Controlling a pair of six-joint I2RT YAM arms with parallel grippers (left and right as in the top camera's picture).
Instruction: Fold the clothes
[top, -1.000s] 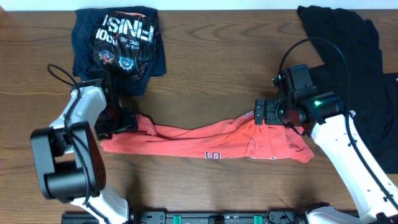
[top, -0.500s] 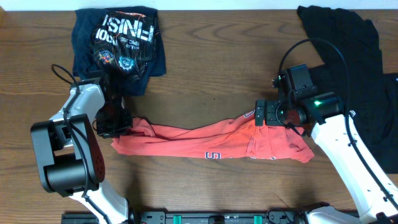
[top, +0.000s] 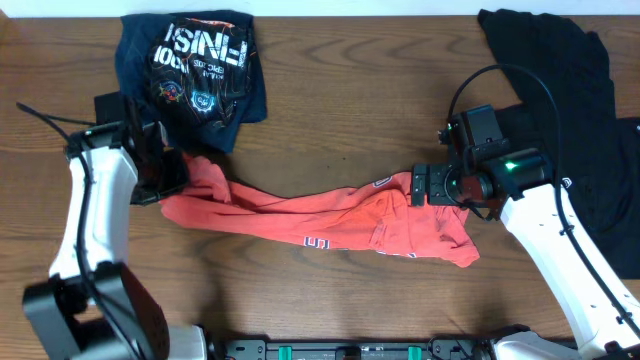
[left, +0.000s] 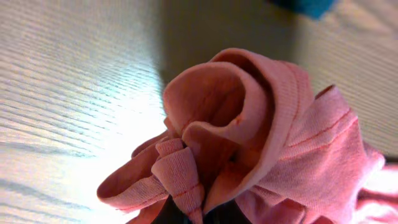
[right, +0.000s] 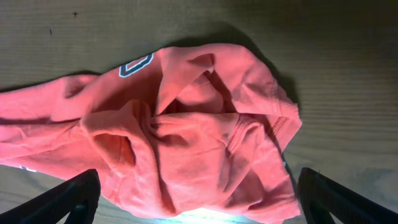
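**Overhead.** The shirt (top: 300, 215) lies pulled into a long, roped band across the middle of the counter (top: 350, 110), lettering only partly showing. Its left end rises into the left fingers (top: 170, 178), which are clenched on it. Its right end is a crumpled heap under the right fingers (top: 416, 186), which are spread wide and hold nothing. A folded navy shirt (top: 200, 70) sits just beyond the left end. A black garment (top: 560, 80) lies at the far right.

**Left wrist.** A wad of ribbed edge and several layers of the shirt (left: 261, 118) is pinched at the bottom of the frame. It is not clear which part of the shirt this is.

**Right wrist.** Both finger tips are well apart at the lower corners, with the heaped end of the shirt (right: 186, 143) lying between and beneath them, untouched.

**Risks, as judged.** The shirt is far from flat. A pull on a multi-layer wad would likely drag the whole band rather than spread it, or the cloth could slip free. Closing blind on the heap could catch the wrong layers. The left end is near the navy shirt and could snag it.

**Surface and room.** Brown wood-grain counter, smooth, with strong glare in the left wrist view. Only a pale strip shows past its far edge.
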